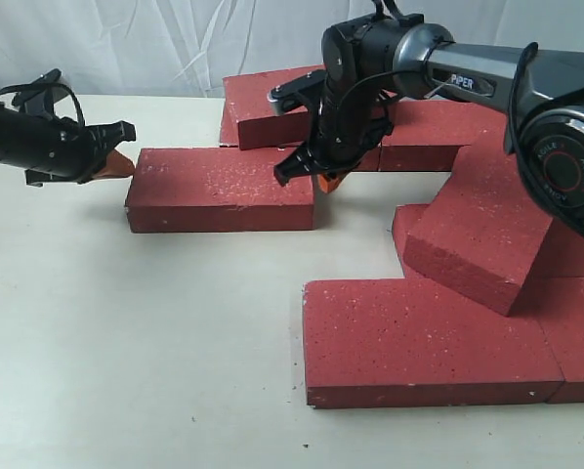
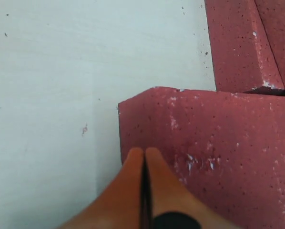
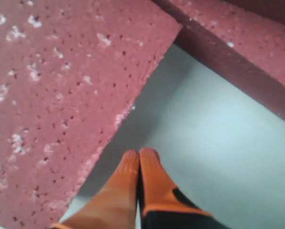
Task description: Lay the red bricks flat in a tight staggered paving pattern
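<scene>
Several dark-red speckled bricks lie on the pale table. One long brick [image 1: 219,189] lies flat at centre left. My left gripper [image 1: 119,166] is shut and empty, its orange tips at that brick's left end [image 2: 190,152]. My right gripper [image 1: 323,179] is shut and empty, just off the same brick's right end [image 3: 61,95], over bare table. More bricks [image 1: 272,106] lie behind, one [image 1: 424,337] flat at the front right, and one [image 1: 482,230] leans tilted on others at the right.
The table [image 1: 126,342] stretches bare at the front left. A white cloth backdrop [image 1: 126,44] hangs behind. The right arm's black housing [image 1: 565,156] stands over the right-hand bricks. A back brick's edge [image 3: 238,62] runs close to the right gripper.
</scene>
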Available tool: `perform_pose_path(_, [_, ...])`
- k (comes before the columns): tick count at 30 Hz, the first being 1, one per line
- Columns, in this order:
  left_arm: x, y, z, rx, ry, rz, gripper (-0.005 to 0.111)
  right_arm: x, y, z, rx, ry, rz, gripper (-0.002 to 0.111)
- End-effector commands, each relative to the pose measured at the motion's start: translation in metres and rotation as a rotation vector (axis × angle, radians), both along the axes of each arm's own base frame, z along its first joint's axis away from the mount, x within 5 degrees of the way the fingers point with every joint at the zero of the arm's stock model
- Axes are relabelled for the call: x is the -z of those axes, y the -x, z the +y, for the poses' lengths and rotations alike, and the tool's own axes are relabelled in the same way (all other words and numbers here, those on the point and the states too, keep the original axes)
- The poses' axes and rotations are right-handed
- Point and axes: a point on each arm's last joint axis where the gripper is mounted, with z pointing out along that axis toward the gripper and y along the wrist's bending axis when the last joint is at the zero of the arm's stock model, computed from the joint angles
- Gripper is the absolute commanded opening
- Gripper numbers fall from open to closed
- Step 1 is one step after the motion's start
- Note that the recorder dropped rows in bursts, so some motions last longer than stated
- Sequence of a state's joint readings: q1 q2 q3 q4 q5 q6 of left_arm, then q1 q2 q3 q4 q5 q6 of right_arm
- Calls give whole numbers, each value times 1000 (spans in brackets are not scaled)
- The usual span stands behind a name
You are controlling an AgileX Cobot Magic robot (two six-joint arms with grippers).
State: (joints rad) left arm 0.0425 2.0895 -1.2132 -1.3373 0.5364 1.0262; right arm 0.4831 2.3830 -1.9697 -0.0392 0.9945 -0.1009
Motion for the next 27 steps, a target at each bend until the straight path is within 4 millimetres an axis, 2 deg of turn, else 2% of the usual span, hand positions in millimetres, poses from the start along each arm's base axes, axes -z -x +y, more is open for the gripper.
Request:
perform_pose_path(1, [-3, -1, 4, 12, -18, -13, 0, -24, -2, -10, 9, 59, -58, -1])
perform_pose_path(8, [-29, 14, 42, -14, -70, -33, 0, -86, 13, -24, -3, 98, -132, -1])
perform_pose_path(12, [-31, 28, 40, 19, -77, 0, 0, -98, 33, -32, -44, 80, -137, -1])
perform_pose_path(17, [-22, 39, 6, 145, -85, 40, 0, -94, 78, -46, -145, 21, -101, -1])
perform_pose_path(19, [-34, 48, -24, 273, -105, 8, 0, -101, 122, -67, -161, 30, -74, -1])
perform_pose_path(20, [-41, 52, -29, 297, -119, -11, 0, -103, 133, -73, -162, 28, -79, -1])
perform_pose_path(21, [-53, 58, -37, 324, -129, -41, 0, -104, 155, -84, -163, 21, -94, -1])
perform_pose_path(22, [-61, 61, -40, 329, -131, -62, 0, -104, 163, -88, -158, 5, -97, -1])
perform_pose_path(23, [-68, 65, -47, 344, -126, -79, 0, -102, 184, -95, -157, -29, -89, -1])
perform_pose_path(25, [-61, 69, -65, 435, -150, -60, 0, -104, 204, -103, -180, -67, -125, -1])
perform_pose_path(27, [-42, 70, -86, 495, -195, -11, 0, -121, 210, -102, -179, -129, -188, -1])
